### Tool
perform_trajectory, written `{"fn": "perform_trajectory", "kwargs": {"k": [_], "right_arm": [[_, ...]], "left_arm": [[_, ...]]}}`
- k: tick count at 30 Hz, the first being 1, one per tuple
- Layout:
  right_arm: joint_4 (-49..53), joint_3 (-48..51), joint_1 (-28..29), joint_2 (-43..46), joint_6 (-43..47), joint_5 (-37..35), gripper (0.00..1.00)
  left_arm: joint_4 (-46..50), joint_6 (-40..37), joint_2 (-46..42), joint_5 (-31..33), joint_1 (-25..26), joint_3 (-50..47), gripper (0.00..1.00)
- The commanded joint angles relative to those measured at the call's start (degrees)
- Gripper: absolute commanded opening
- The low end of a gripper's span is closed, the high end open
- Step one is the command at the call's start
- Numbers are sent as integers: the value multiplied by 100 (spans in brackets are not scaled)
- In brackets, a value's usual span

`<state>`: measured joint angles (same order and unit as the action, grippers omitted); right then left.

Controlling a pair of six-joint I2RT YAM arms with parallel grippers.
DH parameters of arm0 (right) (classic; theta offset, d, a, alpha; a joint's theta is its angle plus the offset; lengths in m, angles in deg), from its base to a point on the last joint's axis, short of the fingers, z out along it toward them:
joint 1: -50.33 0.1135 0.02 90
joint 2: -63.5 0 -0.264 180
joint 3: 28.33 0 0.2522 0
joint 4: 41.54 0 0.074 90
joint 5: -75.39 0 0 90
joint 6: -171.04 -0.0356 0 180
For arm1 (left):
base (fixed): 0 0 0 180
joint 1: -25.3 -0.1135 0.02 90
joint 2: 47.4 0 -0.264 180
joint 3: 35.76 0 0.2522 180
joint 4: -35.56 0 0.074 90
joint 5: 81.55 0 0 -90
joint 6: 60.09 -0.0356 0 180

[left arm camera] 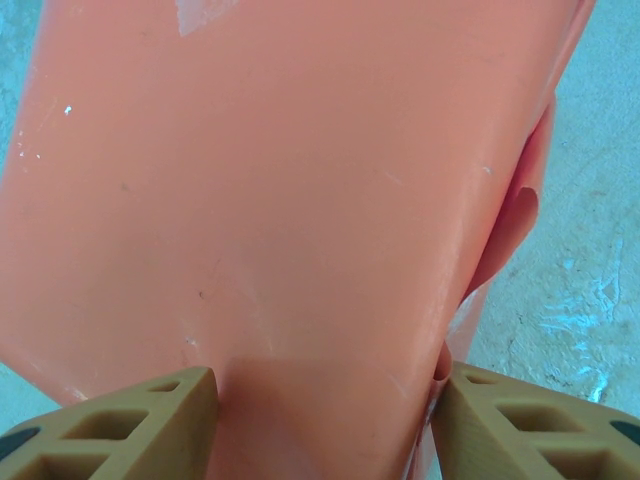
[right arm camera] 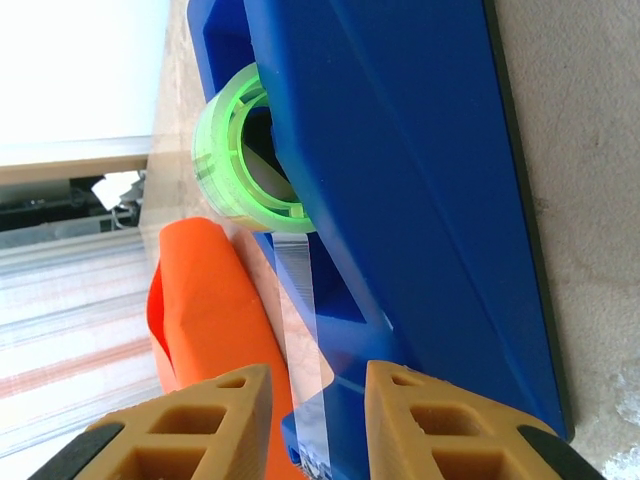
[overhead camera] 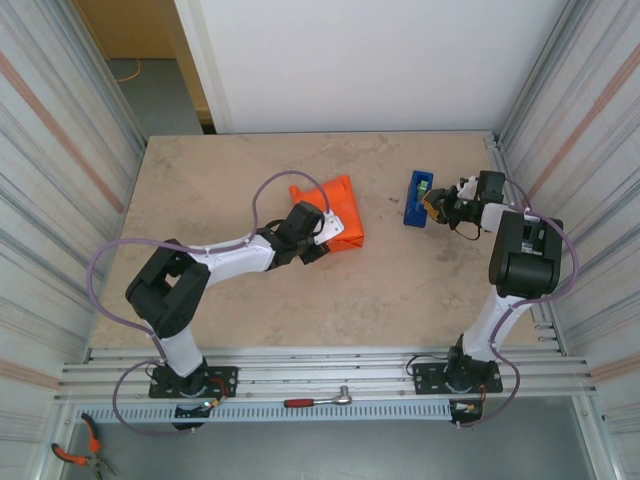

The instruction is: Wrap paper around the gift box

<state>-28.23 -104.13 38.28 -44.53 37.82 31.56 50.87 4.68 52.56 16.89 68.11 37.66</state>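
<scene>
We see the bright orange thin paper sheet (overhead camera: 336, 203) folded into a bundle near the middle of the beige table (overhead camera: 230, 170), and we judge that the small pale pink gift box sits inside those folds. The left gripper (left arm camera: 322, 405) pinches this bundle at its near end, one tan finger pressed against each side. The first risk is here: a curled flap on the bundle's right side looks loose. If the squeeze eases or the arm shifts, we expect the folds to spring open; a harder squeeze could crease or tear the thin sheet. Well apart to the right lies the narrow blue plastic tape dispenser (overhead camera: 417, 198). The right gripper (right arm camera: 318, 410) hangs at its cutter end, jaws partly apart around the clear tape strip (right arm camera: 298, 300) that runs down from the green roll (right arm camera: 235, 150); we see no firm pinch yet. If the fingers catch the dispenser's blue edge along with the strip, we think a pull would drag or tip the whole dispenser instead of paying out tape. A weak hold on the strip could slip off. Any freed length must also cross the gap to the bundle, and it may curl onto itself or stick to a finger.
</scene>
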Motion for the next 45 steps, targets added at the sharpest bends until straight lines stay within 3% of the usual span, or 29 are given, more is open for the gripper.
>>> {"fn": "perform_trajectory", "kwargs": {"k": [1, 22, 31, 35, 45], "right_arm": [[14, -167, 63, -140, -7, 182, 29], [27, -219, 75, -223, 14, 295, 18], [-31, -212, 72, -235, -52, 415, 10], [-134, -194, 80, -171, -144, 511, 0], [-659, 33, 81, 149, -610, 682, 0]], "left_arm": [[101, 107, 147, -153, -10, -86, 58], [99, 124, 186, -169, -9, -86, 58], [109, 118, 200, -159, -5, -88, 58], [112, 117, 214, -147, 0, -88, 58], [118, 115, 234, -138, 6, -94, 57]]}}
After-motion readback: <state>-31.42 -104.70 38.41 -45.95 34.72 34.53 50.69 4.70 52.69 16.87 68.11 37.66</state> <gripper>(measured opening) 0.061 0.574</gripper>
